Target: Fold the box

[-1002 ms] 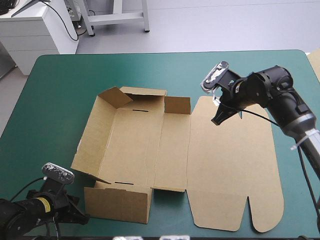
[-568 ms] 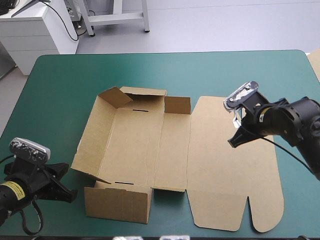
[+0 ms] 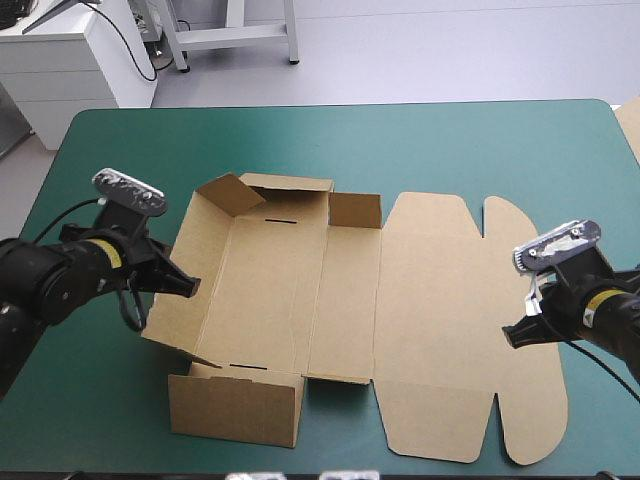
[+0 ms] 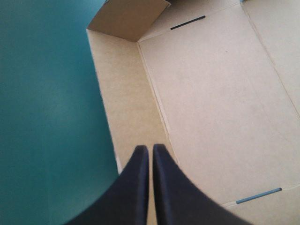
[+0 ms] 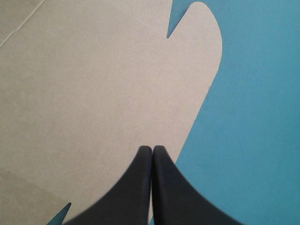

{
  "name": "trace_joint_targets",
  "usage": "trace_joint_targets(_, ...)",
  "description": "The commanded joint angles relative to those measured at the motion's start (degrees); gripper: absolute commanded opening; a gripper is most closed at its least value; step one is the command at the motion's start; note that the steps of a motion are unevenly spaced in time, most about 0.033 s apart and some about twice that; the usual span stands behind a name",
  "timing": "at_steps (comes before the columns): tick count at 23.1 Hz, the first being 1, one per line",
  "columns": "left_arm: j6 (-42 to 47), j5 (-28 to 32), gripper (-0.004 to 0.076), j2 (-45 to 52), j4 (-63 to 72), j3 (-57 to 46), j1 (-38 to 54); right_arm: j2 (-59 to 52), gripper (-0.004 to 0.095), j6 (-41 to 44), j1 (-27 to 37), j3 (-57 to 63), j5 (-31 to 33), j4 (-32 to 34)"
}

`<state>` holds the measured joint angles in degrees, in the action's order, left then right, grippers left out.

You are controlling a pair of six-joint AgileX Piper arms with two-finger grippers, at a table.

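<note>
Above the left wall of the box [image 3: 340,290] hovers the left gripper [image 3: 188,288], fingers together; the right gripper [image 3: 512,338], closed too, hangs over its right edge.

One box [image 3: 330,300] on one table [image 3: 300,140], by my count. Two grippers: the left gripper [image 3: 191,288] at the box's left wall, the right gripper [image 3: 510,339] at the box's right edge. Each has two black fingers [image 4: 136,187], four in all, and both pairs are pinched together. The box has two dark slots, a far slot [image 3: 281,219] by its far wall and a near slot [image 3: 241,367] by its near wall. It has two rounded tabs, a far tab [image 3: 508,218] and a near tab [image 3: 530,440], both on its right side.
</note>
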<state>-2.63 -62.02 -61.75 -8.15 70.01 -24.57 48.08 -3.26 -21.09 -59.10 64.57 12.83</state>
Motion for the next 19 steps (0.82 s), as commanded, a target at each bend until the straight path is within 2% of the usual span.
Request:
trace_joint_targets(1, -5.4, 2.3, 0.0020, -6.1, 5.9, 6.1, 1.4, -3.0, -0.0015, 1.4, 0.1, 0.3, -1.9, 2.3)
trace_joint_targets(2, -7.3, 1.5, 0.0020, -7.6, 9.2, 7.2, 2.9, -3.1, -0.0015, 1.5, 0.1, 0.5, -1.7, 2.5)
trace_joint_targets(5, -20.2, -2.8, 0.0019, -12.8, 29.4, 9.6, 15.4, -3.1, -0.0015, 2.0, 0.1, 0.6, 0.8, 3.5)
trace_joint_targets(8, -28.8, -11.4, 0.0019, -15.6, 43.3, 9.7, 28.6, -3.1, -0.0016, 2.7, 0.1, 0.6, 0.0, 4.7)
trace_joint_targets(9, -30.2, -12.0, 0.0019, -15.9, 45.9, 9.7, 32.1, -3.1, -0.0015, 2.7, 0.1, 0.6, -0.3, 4.7)
trace_joint_targets(15, -31.6, -12.0, 0.0017, -15.9, 44.9, 9.8, 43.7, -3.1, -0.0015, 2.7, 0.1, 0.6, -0.4, 4.9)
trace_joint_targets(19, -31.5, -12.0, 0.0017, -15.9, 43.1, 9.8, 47.0, -3.1, -0.0015, 2.7, 0.1, 0.6, -0.8, 5.1)
